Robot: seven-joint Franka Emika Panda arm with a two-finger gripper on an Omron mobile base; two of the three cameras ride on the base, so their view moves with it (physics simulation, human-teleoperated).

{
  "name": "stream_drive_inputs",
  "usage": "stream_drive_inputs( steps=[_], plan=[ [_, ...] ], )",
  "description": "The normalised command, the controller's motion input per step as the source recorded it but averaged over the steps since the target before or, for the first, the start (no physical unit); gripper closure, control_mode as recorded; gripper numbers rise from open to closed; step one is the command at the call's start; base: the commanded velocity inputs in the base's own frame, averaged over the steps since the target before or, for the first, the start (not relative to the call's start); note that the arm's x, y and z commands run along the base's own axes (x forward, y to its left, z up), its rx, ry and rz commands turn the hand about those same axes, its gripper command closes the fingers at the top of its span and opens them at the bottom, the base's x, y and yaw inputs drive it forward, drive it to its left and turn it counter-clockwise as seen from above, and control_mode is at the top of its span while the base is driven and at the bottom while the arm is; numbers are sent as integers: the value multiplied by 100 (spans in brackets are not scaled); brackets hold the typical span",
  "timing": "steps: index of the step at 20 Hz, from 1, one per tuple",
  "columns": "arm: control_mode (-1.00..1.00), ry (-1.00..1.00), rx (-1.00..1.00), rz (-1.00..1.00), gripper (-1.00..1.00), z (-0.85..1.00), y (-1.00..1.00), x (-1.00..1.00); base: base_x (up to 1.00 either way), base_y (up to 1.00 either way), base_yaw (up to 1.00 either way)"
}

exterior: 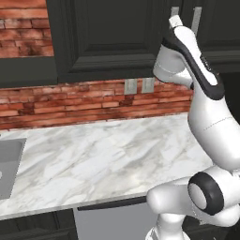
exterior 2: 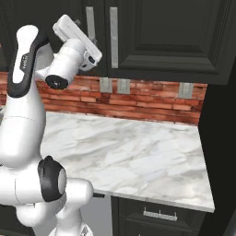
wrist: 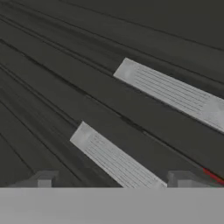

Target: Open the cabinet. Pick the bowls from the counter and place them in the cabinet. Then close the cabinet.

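Observation:
The dark charcoal cabinet hangs over the counter with both doors shut. Two long silver bar handles stand side by side where the doors meet. My arm is raised, with the wrist just left of those handles. In the hand view my gripper is open and very close to the door. The nearer handle runs down between the two fingertips, and the other handle lies beyond it. I cannot tell whether a finger touches the bar. The two bowls are out of view.
A red brick wall with grey outlets backs the marble slab. The grey sink basin lies at the counter's left end. Dark lower drawers sit under the right end, beside a tall dark panel.

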Motion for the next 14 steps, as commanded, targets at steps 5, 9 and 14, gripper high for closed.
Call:
stream_drive_inputs(
  steps=[5, 9, 14],
  plan=[
    [-100, -72, 0, 55, -100, -99, -43, 84, 0, 0, 0],
    [-100, -19, 4, 31, -100, -100, -16, 100, 0, 0, 0],
    [-100, 0, 10, 13, -100, -24, -6, 44, 0, 0, 0]
  ],
)
